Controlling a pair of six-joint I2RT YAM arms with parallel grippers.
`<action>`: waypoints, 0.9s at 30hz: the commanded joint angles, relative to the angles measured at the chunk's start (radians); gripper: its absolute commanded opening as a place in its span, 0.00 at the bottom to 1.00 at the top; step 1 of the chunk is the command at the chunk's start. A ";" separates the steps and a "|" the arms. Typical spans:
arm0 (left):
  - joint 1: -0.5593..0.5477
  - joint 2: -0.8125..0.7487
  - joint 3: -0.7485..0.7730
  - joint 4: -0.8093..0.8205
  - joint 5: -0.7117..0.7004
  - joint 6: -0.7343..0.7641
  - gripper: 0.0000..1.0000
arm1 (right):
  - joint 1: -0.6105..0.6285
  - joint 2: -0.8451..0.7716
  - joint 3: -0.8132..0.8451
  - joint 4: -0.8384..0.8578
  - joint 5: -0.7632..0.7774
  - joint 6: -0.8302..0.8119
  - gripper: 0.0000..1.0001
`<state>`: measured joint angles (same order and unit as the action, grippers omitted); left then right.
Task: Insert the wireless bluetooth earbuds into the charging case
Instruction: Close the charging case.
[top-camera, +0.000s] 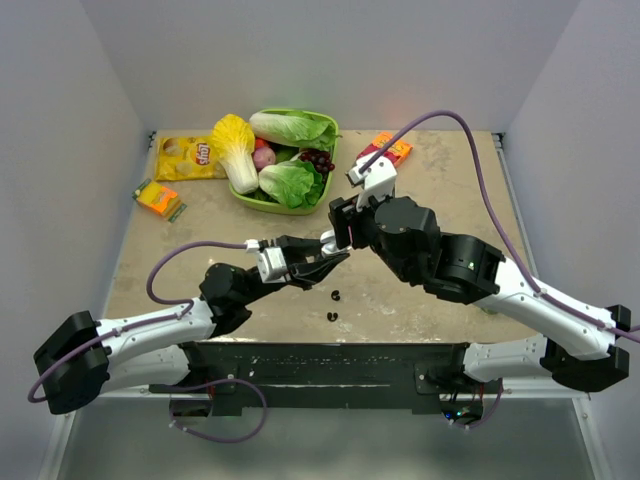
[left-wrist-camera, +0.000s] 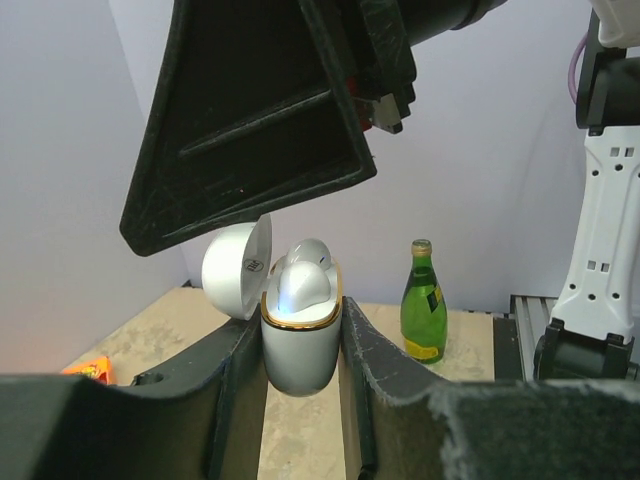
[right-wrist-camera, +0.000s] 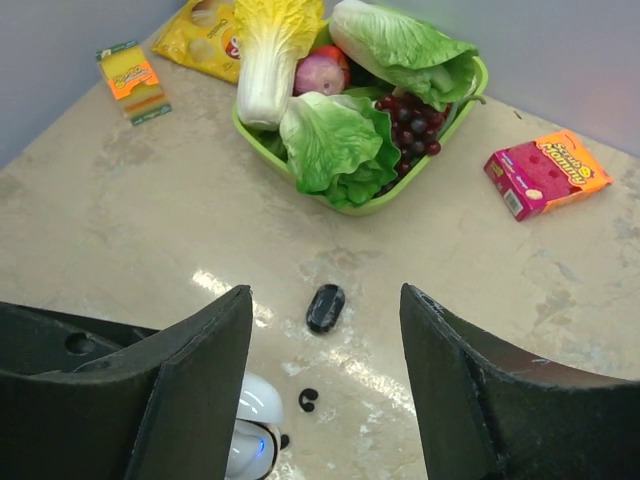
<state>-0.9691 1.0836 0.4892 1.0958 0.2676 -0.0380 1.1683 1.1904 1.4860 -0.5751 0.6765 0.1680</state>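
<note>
L gripper (left-wrist-camera: 300, 335) is clamping the case (left-wrist-camera: 298, 372) upright, lid open. R gripper (right-wrist-camera: 325, 300) is hanging wide and empty above it. We are seeing both buds (top-camera: 334, 297) lying on the table (top-camera: 450, 190). Rec: R drops square over one bud and pinches gently.

The charging case (left-wrist-camera: 298, 355) was small, white and glossy, with a gold band round its mouth. It stood upright and clear of the table (right-wrist-camera: 150, 210), pinched at its sides between the fingers of the left gripper (left-wrist-camera: 300, 335). Its lid (left-wrist-camera: 236, 272) was swung back on the hinge to the left, fully open, showing pale rounded shapes inside with a faint blue glow. One earbud (right-wrist-camera: 308, 399) – tiny, black and curled – lay loose on the table below. A second dark speck sat by the case's edge in the right wrist view, too small to identify.
</note>
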 joint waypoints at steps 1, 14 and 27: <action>0.000 -0.031 -0.006 0.062 -0.054 0.033 0.00 | -0.004 -0.003 0.007 -0.039 -0.087 0.022 0.63; 0.001 -0.027 -0.015 0.104 -0.177 0.023 0.00 | -0.004 -0.066 -0.096 -0.020 -0.147 0.057 0.52; 0.001 -0.013 0.029 -0.105 -0.051 0.184 0.00 | -0.035 -0.086 0.031 -0.061 -0.072 0.159 0.65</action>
<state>-0.9691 1.0775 0.4664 1.0557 0.1505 0.0303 1.1587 1.1103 1.3994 -0.5926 0.5793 0.2657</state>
